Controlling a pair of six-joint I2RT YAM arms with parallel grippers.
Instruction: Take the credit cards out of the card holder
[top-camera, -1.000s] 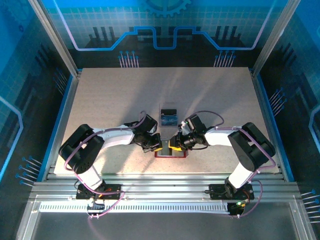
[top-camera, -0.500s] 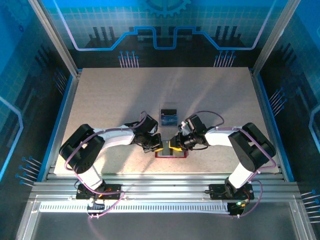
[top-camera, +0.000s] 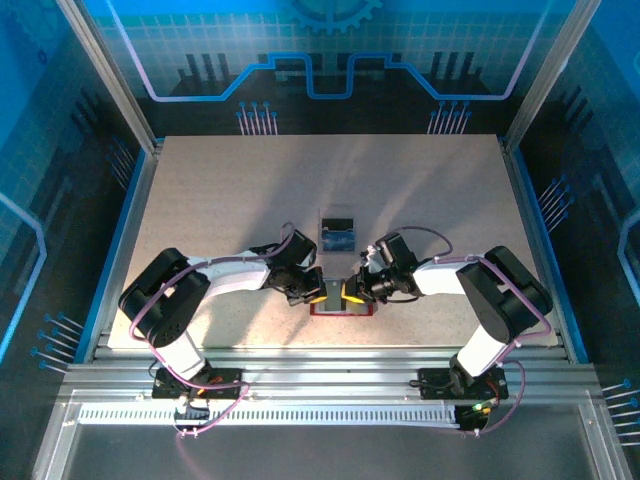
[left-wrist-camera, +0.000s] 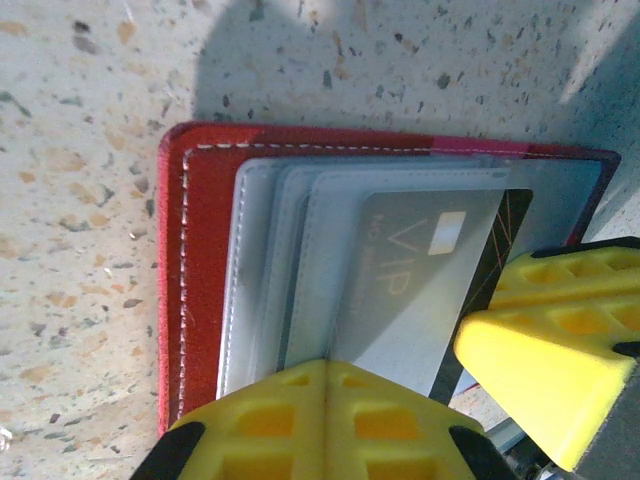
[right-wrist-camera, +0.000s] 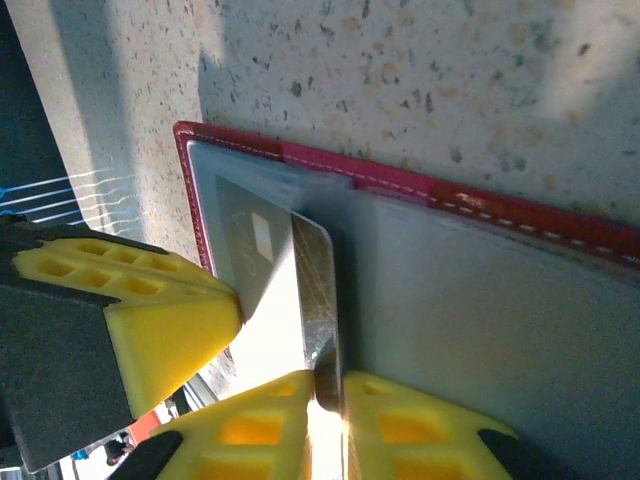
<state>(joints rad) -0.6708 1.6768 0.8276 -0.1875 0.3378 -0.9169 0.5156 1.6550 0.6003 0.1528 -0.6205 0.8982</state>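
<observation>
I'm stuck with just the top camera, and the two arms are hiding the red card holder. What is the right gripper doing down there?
Observer: In its own wrist view, the right gripper is pinched on the edge of a dark card.
Operator: Is that card out of the holder?
Observer: No. The left wrist view shows it lying among the pale grey pockets of the card holder.
Operator: Does the card say anything?
Observer: Yes, it has VIP printed on it, next to a small chip.
Operator: And the left gripper?
Observer: The left gripper is shut, with its yellow pads together at the holder's edge.
</observation>
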